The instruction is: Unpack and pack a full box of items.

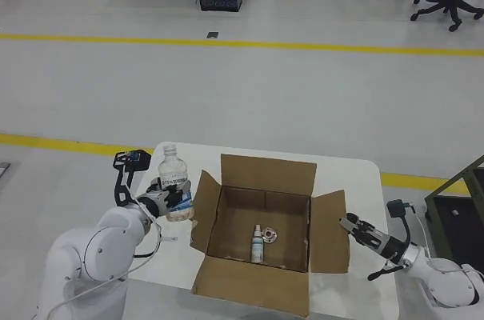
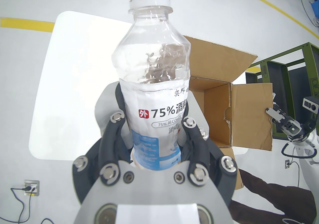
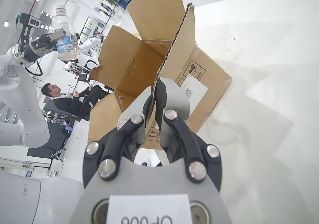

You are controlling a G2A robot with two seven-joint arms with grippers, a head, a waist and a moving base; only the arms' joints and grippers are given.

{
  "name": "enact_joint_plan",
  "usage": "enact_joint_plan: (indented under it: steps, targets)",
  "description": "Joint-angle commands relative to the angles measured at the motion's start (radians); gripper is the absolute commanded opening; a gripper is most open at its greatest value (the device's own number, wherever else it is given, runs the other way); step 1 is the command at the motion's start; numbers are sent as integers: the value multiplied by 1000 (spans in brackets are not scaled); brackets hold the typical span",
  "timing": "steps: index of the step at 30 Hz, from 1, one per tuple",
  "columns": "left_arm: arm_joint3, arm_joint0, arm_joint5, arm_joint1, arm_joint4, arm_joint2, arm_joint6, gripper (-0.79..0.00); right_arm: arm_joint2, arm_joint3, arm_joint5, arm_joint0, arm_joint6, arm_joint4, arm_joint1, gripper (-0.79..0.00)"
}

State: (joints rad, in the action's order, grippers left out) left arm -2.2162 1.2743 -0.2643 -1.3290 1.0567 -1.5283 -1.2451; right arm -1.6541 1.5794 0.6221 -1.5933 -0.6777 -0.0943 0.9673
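The left gripper (image 2: 155, 112) is clamped around a clear plastic bottle (image 2: 152, 65). Its dark fingers (image 2: 193, 135) press on either side of the labelled lower half, spread only as wide as the bottle's body. The bottle is up in the air, off the table (image 1: 342, 172), just beside the left side of the cardboard box (image 1: 262, 178) and outside it. Its long axis runs close to vertical, with the white cap on top and the base below the fingers (the right wrist view shows a slight lean). There is clear liquid inside.

The right gripper (image 3: 157, 90) is nearly closed, pinching the edge of the box's right flap (image 1: 330, 232). The corrugated edge sits between the two fingertips, and the flap stands out to the side.

The box sits on the table with all four flaps folded outward. On its floor, near the middle, are a small white spray bottle (image 1: 258, 243) and, touching or just beside it, a small round thing (image 1: 270, 235) too small to name. The spray bottle's long axis runs from the front wall toward the back wall as seen from above, and I cannot tell whether it is lying down or standing
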Motion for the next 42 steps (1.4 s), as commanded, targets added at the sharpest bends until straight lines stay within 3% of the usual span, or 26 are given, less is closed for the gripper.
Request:
enact_joint_plan:
  steps: [1, 13, 26, 42]
  targets:
    - [-2, 0, 7, 4, 1, -24, -16, -785, -5, 3, -1, -3, 7, -4, -1, -785]
    - [31, 33, 82, 28, 46, -131, -78, -785, -40, -8, 5, -7, 10, 25, -7, -785]
    - [43, 123, 132, 39, 60, -52, -122, -785, -105, -22, 23, -17, -18, 34, -19, -785]
    - [57, 137, 147, 39, 46, -49, -100, -785, -103, -17, 14, -18, -10, 29, -19, -785]
